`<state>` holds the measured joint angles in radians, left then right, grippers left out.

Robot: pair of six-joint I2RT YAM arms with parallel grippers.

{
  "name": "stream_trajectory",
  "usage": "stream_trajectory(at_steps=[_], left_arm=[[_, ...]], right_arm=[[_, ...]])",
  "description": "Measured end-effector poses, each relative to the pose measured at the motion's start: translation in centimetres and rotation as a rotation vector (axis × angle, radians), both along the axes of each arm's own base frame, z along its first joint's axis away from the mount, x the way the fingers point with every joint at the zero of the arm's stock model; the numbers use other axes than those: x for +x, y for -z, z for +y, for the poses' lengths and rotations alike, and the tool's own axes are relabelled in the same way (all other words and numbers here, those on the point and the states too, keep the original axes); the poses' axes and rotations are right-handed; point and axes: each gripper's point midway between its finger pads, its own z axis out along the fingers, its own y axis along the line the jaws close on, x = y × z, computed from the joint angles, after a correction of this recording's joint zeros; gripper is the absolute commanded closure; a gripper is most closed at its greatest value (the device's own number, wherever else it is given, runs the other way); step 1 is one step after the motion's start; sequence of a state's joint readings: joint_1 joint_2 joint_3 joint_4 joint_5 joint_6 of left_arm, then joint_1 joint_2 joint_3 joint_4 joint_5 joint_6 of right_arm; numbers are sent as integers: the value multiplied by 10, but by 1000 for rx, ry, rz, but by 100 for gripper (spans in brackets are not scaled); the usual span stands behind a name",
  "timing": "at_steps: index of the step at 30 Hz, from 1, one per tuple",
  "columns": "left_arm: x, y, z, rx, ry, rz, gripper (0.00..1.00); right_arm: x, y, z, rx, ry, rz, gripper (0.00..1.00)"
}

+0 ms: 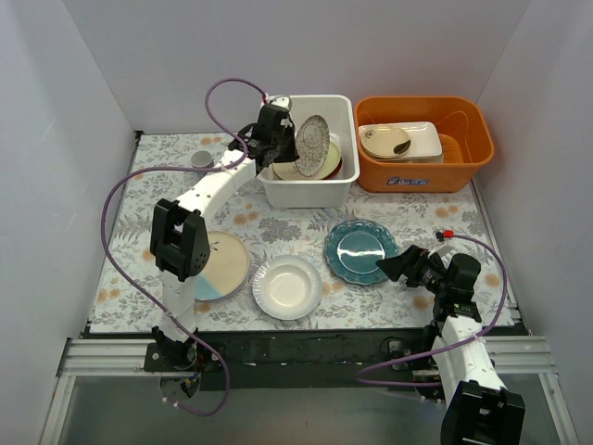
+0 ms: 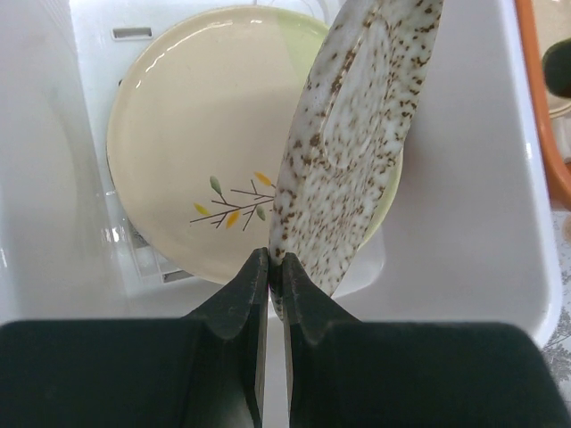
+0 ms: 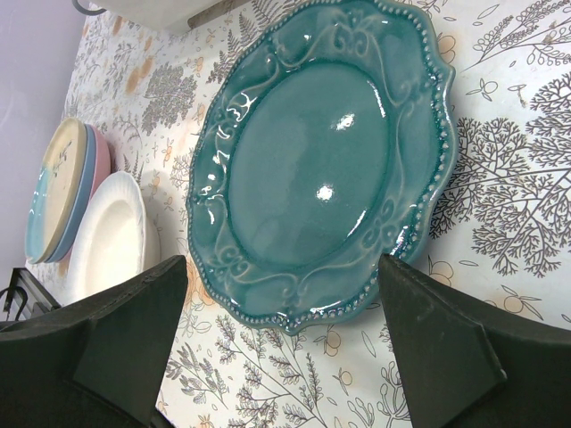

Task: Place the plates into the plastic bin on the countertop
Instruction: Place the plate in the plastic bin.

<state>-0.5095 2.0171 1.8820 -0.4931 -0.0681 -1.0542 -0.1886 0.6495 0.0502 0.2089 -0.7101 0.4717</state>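
Note:
My left gripper [image 1: 289, 154] is shut on the rim of a cream plate with brown speckles [image 1: 312, 146] and holds it on edge inside the white plastic bin [image 1: 306, 193]. In the left wrist view the closed gripper [image 2: 275, 260] pinches the speckled plate [image 2: 357, 134] above a cream plate with a sprig [image 2: 196, 134] lying in the bin [image 2: 464, 223]. My right gripper [image 1: 394, 269] is open and empty beside the teal plate [image 1: 359, 250]. In the right wrist view the open gripper [image 3: 281, 330] is spread at the near rim of the teal plate [image 3: 321, 169].
A white plate [image 1: 287, 287] and a stack topped by a cream-and-light-blue plate [image 1: 218, 264] lie on the countertop [image 1: 426, 222]. An orange tub [image 1: 424, 176] holding a white dish stands at the back right. A small mug [image 1: 201, 159] stands at the back left.

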Motion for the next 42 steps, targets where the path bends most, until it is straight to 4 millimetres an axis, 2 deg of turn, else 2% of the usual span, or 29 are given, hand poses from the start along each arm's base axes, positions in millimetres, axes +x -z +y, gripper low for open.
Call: stream_trajectory(at_steps=[8,23,30,34,38,42], left_arm=[[3,36,-2,33,0,65,100],[12,44,-7,20,4,69,100],[14,47,-8,12,3,80,92],[13,47,-9,7,1,83,81],[11,50,-7,11,-1,98,74],[8,53,-6,17,0,115,71]], right_arm=[[0,0,0,0,0,0,5],[0,0,0,1,-1,2,5],[0,0,0,1,0,2,6],[0,0,0,2,0,3,6],[0,0,0,3,1,4,6],[0,0,0,2,4,3,6]])
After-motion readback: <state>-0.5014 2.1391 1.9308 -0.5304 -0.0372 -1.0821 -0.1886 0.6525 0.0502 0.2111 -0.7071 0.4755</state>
